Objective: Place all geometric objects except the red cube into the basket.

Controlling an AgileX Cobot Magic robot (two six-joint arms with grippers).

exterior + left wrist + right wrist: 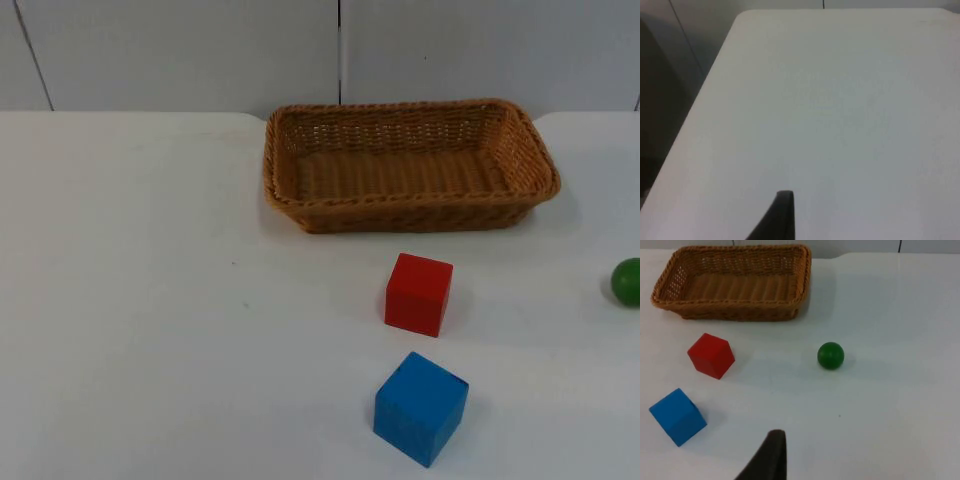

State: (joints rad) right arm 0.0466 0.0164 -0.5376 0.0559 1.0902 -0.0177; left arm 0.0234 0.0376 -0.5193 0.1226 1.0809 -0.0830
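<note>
A brown wicker basket (pixel 400 212) stands at the back of the table, and nothing lies inside it. A red cube (pixel 418 293) sits just in front of it. A blue cube (pixel 420 407) rests nearer the front edge, turned at an angle. A green ball (pixel 628 282) lies at the far right. In the right wrist view the basket (pixel 735 312), red cube (pixel 711 355), blue cube (pixel 677 416) and green ball (pixel 830 355) lie ahead of my right gripper (pixel 771 455), which hangs above the table well short of them. My left gripper (pixel 780 217) waits over bare table near its left edge.
The white table top (pixel 150 300) ends at the grey partition wall (pixel 180 50) behind the basket. In the left wrist view the table's left edge (pixel 700 100) drops off to a dark floor.
</note>
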